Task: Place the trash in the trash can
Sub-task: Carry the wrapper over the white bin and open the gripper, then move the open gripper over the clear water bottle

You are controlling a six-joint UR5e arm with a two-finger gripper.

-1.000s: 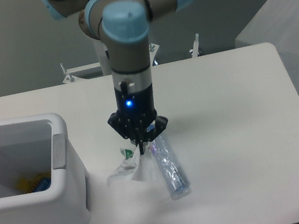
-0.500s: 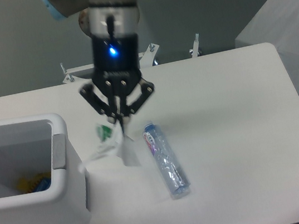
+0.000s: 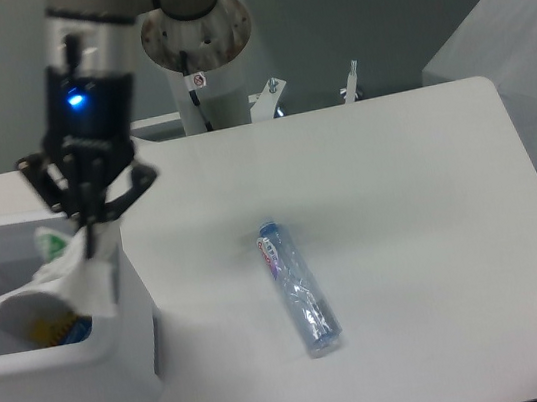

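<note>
My gripper (image 3: 90, 225) is shut on the crumpled clear-and-white plastic wrapper (image 3: 56, 278). It holds the wrapper in the air over the right part of the trash can's opening. The trash can (image 3: 130, 358) is a large white boxy bin at the table's left front, with a grey patch on its right side. The clear plastic bottle (image 3: 298, 289) with a blue-red label lies on its side on the table, well to the right of the gripper.
Yellow and blue items (image 3: 58, 332) lie at the bottom of the trash can. The white table (image 3: 426, 238) ends at the right and front. A grey-white box (image 3: 508, 44) stands beyond the table's right edge.
The gripper has lifted the wrapper off the table beside the bottle and carried it left, from mid-table to above the trash can. The bottle has stayed where it was.
</note>
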